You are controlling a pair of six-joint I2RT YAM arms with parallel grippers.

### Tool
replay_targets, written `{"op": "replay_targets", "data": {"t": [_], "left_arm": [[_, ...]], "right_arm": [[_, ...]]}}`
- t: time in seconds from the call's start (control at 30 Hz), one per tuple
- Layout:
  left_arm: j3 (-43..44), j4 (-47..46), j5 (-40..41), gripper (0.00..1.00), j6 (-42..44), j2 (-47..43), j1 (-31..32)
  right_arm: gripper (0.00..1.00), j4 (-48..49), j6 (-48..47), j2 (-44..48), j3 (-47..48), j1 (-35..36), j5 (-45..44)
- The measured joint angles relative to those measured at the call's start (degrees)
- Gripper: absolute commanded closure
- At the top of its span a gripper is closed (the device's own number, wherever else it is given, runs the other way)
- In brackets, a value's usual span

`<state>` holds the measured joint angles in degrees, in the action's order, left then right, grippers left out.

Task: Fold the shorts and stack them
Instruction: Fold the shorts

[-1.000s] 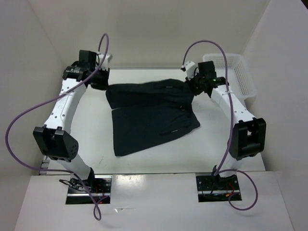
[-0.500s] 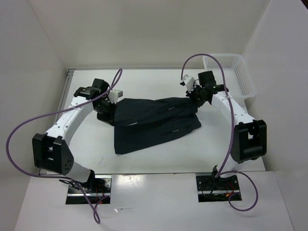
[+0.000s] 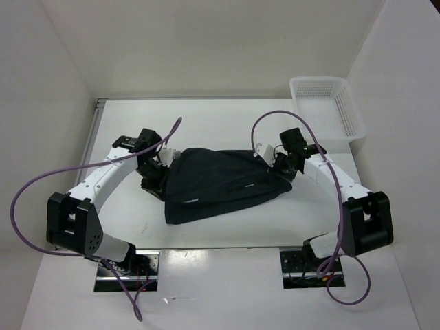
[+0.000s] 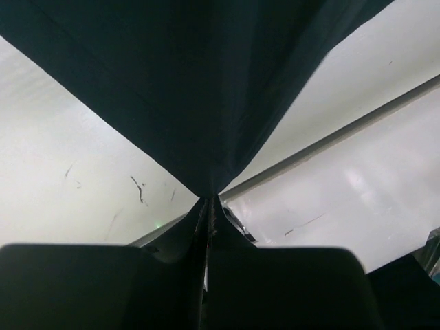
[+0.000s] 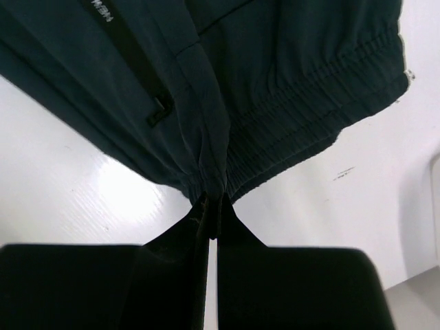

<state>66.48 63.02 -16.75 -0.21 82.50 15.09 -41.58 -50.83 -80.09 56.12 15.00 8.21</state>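
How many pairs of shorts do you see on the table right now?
1. The shorts sit mid-table, pinched at one end by the left gripper and at the waistband by the right gripper. A second pair under the fold could be hidden.

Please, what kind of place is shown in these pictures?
Probably a robot test cell: a white table boxed in by bare white walls, left arm and right arm mounted at its near edge, dark shorts and a white mesh basket as props.
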Motion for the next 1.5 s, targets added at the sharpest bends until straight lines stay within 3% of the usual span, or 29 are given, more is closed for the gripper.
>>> {"op": "replay_targets", "data": {"t": [0.27,0.33,0.43,0.47,0.5,0.63,0.73,0.93,1.0,1.03,1.17,1.33,1.5], "left_arm": [[-3.67,-0.20,3.04,1.00,-0.02,0.24,2.64],[-4.15,-0.07,3.48,0.96,-0.02,0.24,3.34],[-4.26,-0.13,4.15,0.84,-0.04,0.31,4.07],[-4.39,-0.04,4.39,0.80,-0.04,0.44,4.50],[-4.72,-0.07,4.52,0.77,0.04,0.63,4.98],[-6.19,1.11,4.61,0.67,0.04,1.77,6.40],[-6.78,2.58,4.66,0.66,0.00,1.86,6.47],[-6.40,4.37,4.92,0.66,0.00,1.86,6.47],[-5.03,4.70,4.94,0.66,0.00,1.86,6.47],[-3.96,4.37,4.94,0.66,0.00,1.95,6.47],[-0.15,1.01,5.60,0.67,0.00,3.17,6.27],[2.01,-4.37,6.49,0.67,0.00,5.64,3.43],[2.08,-8.13,7.04,0.67,0.00,7.19,1.05]], "right_arm": [[1.00,0.02,-3.45,0.83,-0.22,0.00,-1.20],[0.98,0.02,-4.57,1.14,-0.31,0.00,-1.42],[0.86,0.20,-5.97,1.57,-1.27,0.02,-1.92],[0.70,0.07,-6.34,1.79,-1.90,0.15,-2.19],[0.65,-0.07,-6.82,1.99,-2.69,0.24,-2.67],[0.52,-1.92,-8.59,2.56,-4.17,0.48,-4.81],[0.41,-3.74,-8.52,4.61,-3.54,0.50,-4.81],[0.43,-6.64,-3.26,7.37,10.88,0.76,3.26],[0.56,-3.56,0.48,7.39,14.23,1.53,6.23],[0.70,-0.96,2.58,7.41,14.53,2.38,7.23],[0.86,8.55,9.18,4.00,11.80,7.52,6.93],[0.90,15.26,11.10,-4.96,6.97,15.30,4.68],[0.91,18.18,13.20,-10.01,6.08,18.03,3.98]]}}
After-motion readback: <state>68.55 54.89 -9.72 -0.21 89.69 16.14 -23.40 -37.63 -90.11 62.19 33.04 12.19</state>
